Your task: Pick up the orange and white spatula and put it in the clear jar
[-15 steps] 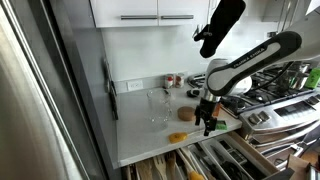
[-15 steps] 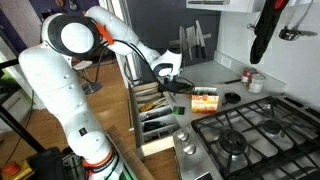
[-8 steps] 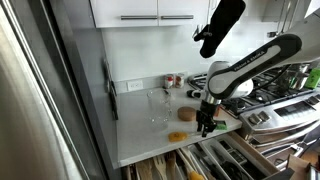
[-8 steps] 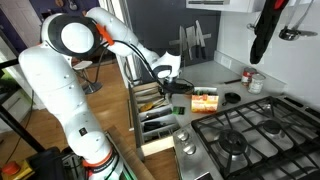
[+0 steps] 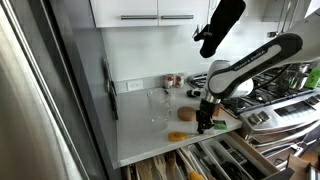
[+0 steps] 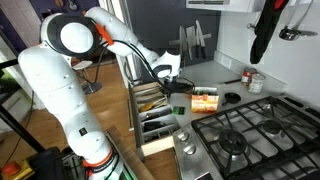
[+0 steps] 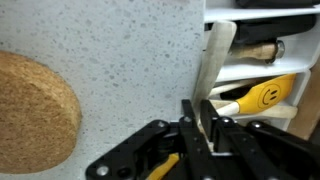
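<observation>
at the orange and white spatula point(image 7: 213, 65) by its pale handle, my gripper point(image 7: 200, 116) is starting to open around it, fingers point(image 7: 188, 122) on both sides; handle runs along the speckled counter point(image 7: 130, 50) edge, beside an open drawer point(image 7: 270, 70); cork disc point(image 7: 30, 110) nearby; the clear jar point(image 5: 158, 107) stands apart near the wall.

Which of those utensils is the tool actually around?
The orange and white spatula, between the tool's fingers; the yellow smiley-face utensil and the brown-handled one lie loose in the drawer.
</observation>
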You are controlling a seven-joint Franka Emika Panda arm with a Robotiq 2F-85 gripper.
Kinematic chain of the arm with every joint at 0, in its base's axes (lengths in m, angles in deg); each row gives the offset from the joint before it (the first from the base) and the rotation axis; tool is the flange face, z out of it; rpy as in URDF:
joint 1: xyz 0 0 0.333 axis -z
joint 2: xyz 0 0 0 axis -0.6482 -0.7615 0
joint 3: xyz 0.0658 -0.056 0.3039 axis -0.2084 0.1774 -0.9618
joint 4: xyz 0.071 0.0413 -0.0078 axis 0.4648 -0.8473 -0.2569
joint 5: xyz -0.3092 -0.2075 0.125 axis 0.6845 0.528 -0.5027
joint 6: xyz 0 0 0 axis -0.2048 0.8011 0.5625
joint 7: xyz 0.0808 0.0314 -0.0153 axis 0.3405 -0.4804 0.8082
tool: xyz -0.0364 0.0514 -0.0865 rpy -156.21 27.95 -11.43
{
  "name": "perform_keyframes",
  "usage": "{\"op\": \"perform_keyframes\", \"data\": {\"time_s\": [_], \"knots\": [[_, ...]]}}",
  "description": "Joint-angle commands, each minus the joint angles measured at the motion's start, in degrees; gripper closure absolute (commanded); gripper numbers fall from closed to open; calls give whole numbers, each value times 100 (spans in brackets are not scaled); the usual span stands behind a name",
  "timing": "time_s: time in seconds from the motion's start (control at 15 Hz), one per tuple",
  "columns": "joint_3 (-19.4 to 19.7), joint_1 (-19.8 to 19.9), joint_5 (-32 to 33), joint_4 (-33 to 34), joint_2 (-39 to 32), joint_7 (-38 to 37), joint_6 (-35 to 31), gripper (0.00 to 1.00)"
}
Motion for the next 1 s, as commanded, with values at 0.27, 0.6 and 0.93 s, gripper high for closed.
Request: {"op": "perform_keyframes", "data": {"time_s": [0.27, 0.6, 0.93], "knots": [[-8, -24, -77, -153, 126, -25, -196, 23], [20, -32, -49, -158, 197, -26, -107, 0], [-30, -75, -72, -234, 30, -40, -125, 0]]}}
